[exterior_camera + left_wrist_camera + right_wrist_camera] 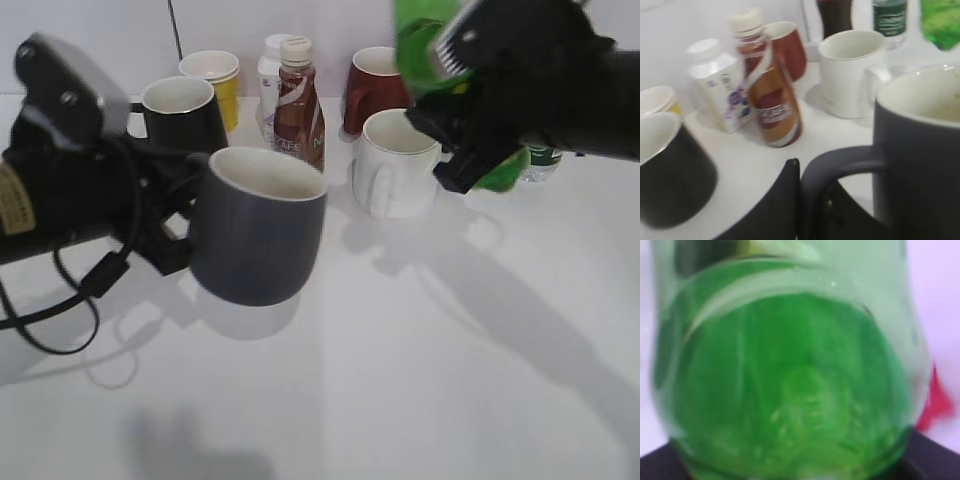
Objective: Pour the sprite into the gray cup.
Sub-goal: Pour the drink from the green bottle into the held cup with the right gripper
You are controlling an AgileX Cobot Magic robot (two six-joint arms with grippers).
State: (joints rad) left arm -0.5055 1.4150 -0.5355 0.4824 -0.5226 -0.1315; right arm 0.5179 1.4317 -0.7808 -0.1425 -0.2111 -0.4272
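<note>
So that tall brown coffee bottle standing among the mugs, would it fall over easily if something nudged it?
Probably, yes. The coffee bottle stands tall on a narrow base, so a push near its cream cap could tip it. Its round body would likely roll once down. It looks full of brown liquid, which may steady it slightly. With the white mug and black mug close by, it might knock against one.

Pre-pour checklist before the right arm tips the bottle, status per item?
1. Gray cup held by left gripper at the handle: ok.
2. Cup mouth facing up, lifted off table: ok.
3. Sprite gripped by right gripper: ok.
4. Bottle mouth over cup: not ok, bottle is off to the right, above the white mug.
5. Cap removed: cannot tell.
</note>
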